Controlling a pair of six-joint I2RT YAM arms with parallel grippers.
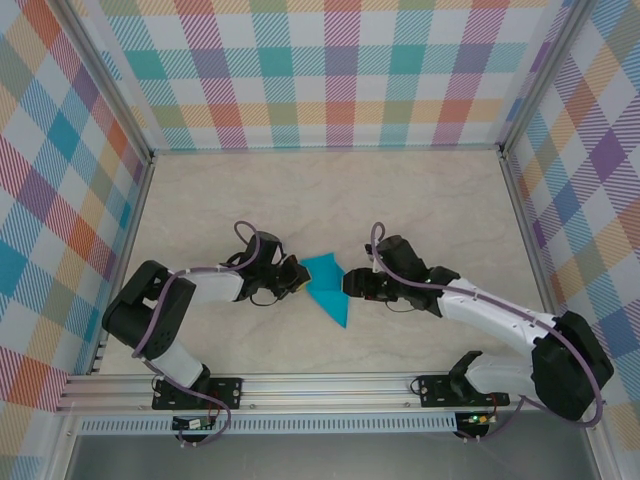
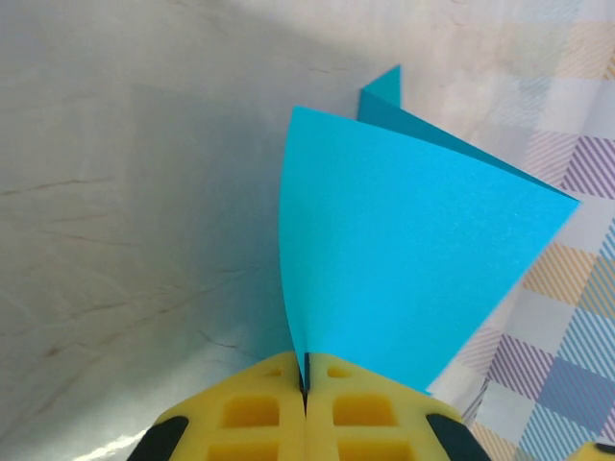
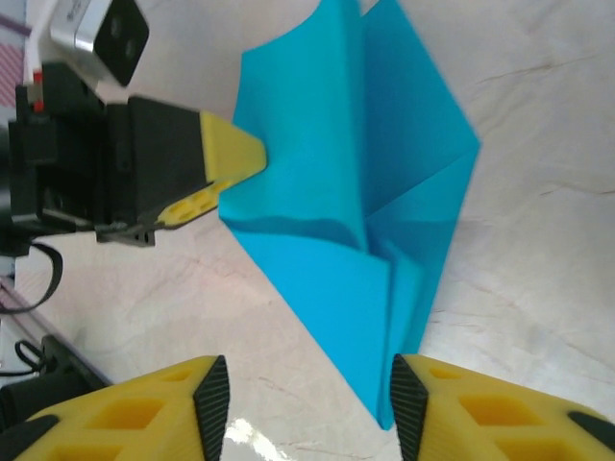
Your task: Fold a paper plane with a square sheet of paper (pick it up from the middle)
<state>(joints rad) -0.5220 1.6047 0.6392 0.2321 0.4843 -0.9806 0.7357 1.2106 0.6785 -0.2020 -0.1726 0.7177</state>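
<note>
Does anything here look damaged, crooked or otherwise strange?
No tear shows. The folded teal sheet of paper does not lie flat: the left gripper pinches one flap, which bows upward, apart from the layers beneath.

Overhead camera looked down from behind the arm bases (image 1: 197, 392). Both wrist cameras sat close, facing the teal paper (image 3: 336, 173) from opposite sides.

A robotics lab cell: plaid walls (image 1: 340, 70) at nine, twelve and three o'clock, aluminium rail (image 1: 330, 385) at six.
</note>
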